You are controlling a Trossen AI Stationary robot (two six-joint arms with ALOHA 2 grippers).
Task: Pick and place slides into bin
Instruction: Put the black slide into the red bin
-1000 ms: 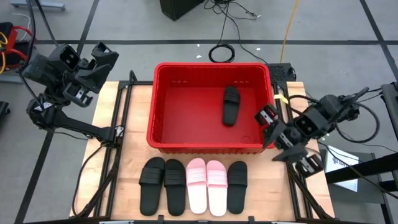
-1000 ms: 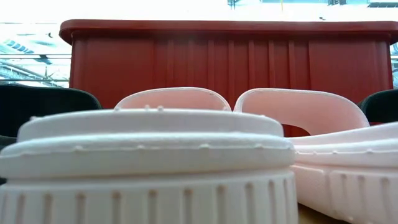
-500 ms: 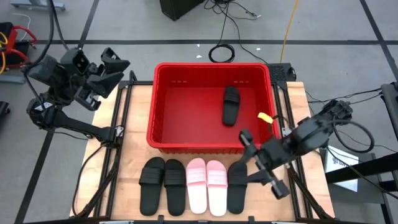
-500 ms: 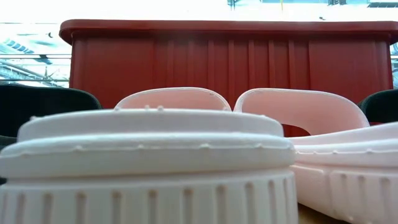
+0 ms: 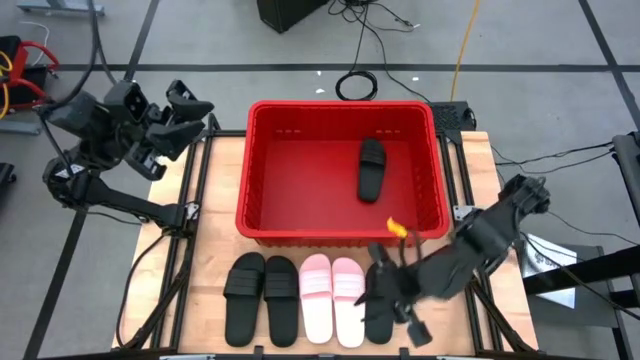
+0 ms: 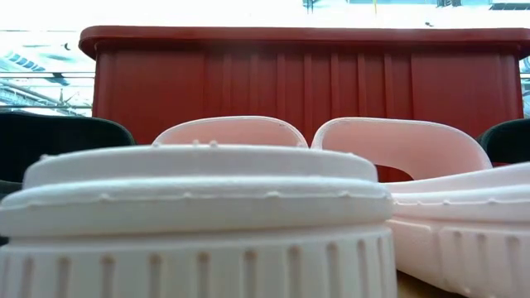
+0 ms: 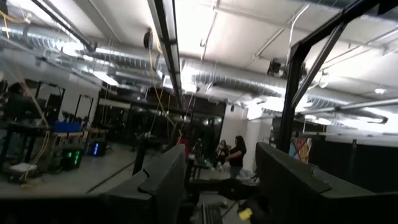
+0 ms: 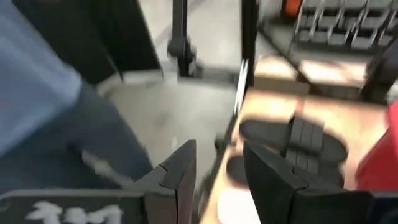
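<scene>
The red bin [image 5: 262, 170] stands at the table's middle, with one black slide [image 5: 371, 168] lying in it. Five slides lie side by side on their soles near the table's near edge: two black [image 5: 243, 297] [image 5: 282, 298], two pink [image 5: 316, 297] [image 5: 348, 299], and one black [image 5: 381, 318] at the right end. My right gripper [image 5: 378, 290] is open over that right-end black slide, fingers pointing toward the table's left; I cannot tell whether it touches the slide. Its wrist view [image 8: 217, 174] shows the gap between its fingers. My left gripper [image 5: 195, 115] is open and raised beyond the table's far left corner.
The low view shows the pink slides [image 6: 199, 215] close up, with the bin's ribbed wall [image 6: 306, 74] behind them. Black frame rails [image 5: 190, 200] run along both table sides. A yellow tag [image 5: 397, 228] sits on the right arm. A person in blue [image 8: 37, 81] stands beside the table.
My right gripper has swung from beside the bin's right near corner toward the near edge and leftward, ending over the right-end black slide, and has turned to point left. My left gripper has shifted slightly toward the right. The slides have stayed in place.
</scene>
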